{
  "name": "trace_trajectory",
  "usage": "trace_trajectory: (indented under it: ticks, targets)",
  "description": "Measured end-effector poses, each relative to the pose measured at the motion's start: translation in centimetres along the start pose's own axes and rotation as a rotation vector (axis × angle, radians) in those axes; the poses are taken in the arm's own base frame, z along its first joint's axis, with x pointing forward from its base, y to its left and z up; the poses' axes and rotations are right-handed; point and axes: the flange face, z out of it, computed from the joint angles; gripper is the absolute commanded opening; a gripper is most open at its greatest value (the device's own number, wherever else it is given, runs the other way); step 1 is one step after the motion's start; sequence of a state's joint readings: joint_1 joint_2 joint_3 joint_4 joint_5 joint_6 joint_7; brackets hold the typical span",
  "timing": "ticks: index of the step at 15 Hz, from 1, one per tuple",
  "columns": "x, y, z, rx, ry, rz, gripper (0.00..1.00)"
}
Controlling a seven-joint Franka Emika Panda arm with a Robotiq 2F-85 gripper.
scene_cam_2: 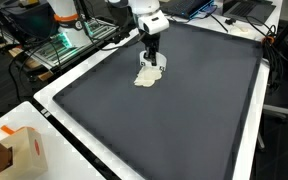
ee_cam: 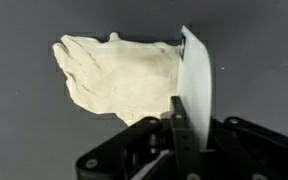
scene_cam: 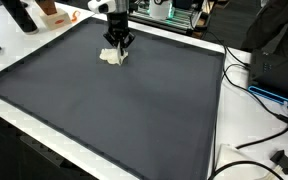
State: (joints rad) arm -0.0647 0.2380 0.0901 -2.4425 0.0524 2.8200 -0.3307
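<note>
One black tool [scene_cam: 117, 46] is hanging over one crumpled cream-white cloth [scene_cam: 111, 57], which is lying on one dark grey desk mat [scene_cam: 134, 110]. Its jaws are gripping a white blade, not the cloth.

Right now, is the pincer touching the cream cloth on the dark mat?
Touching only through the blade it holds. In the wrist view the pincer holds a separate white blade against the cloth, with no gap between them.

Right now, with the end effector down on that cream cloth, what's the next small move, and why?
Probably a slight straight lift. The end effector sits at the edge of the cream cloth on the dark mat, and the wrist view shows a stiff white blade held between the fingers, so a small lift would raise it off the cloth.
</note>
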Motion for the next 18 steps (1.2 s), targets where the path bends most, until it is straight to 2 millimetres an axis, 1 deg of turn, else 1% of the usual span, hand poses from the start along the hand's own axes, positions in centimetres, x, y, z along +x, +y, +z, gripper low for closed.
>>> trace_trajectory:
  ticks: [5, 8, 13, 18]
  targets:
    - [-1.6, -0.2, -0.3, 0.001, -0.015, -0.041, 0.01]
    - [-1.7, -0.2, -0.2, 0.006, -0.011, -0.067, 0.01]
    - [-0.7, -0.6, 0.0, 0.002, 0.022, -0.080, 0.01]
    - [1.4, -1.3, 0.3, 0.007, 0.051, -0.095, 0.01]
